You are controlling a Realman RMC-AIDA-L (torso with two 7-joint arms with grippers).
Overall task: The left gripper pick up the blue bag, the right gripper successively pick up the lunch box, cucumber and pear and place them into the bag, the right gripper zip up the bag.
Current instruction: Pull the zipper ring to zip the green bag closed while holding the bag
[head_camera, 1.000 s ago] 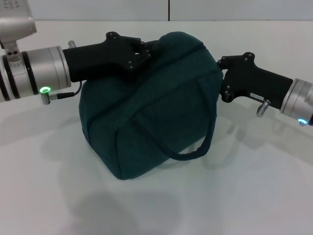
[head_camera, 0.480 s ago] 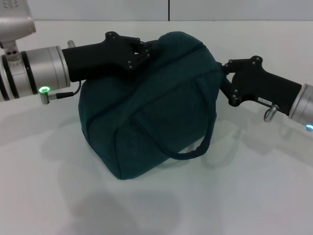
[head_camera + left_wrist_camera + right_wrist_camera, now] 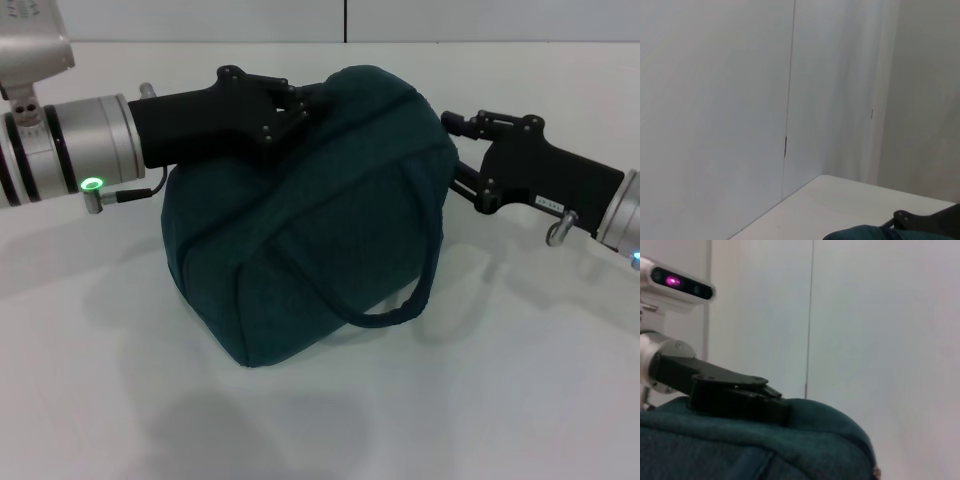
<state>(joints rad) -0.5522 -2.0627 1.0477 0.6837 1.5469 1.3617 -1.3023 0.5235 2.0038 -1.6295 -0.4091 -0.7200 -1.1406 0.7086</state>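
Comparing with half a second earlier in the head view, only the right gripper (image 3: pixel 462 150) had moved: its body tilted and its fingers opened at the right end of the blue bag (image 3: pixel 310 220), letting go of the fabric. One second back it sat a bit higher and flatter. Left gripper (image 3: pixel 305 103) and bag hadn't shifted at all.

My read: the right arm was working the zip end, so we were in the closing step. No lunch box, cucumber or pear showed on the table (image 3: pixel 520 380), presumably already inside.

Bag sat on the table, bulging, with the handle loop hanging down the front. Left gripper was clamped on the bag's top ridge, which the right wrist view confirmed (image 3: pixel 765 402).

Hidden:
- the lower right fingertip was buried behind the bag edge, but the upper one was in plain view, so I could tell they were apart
- zipper and pull weren't visible in any view
- left wrist view mostly showed wall
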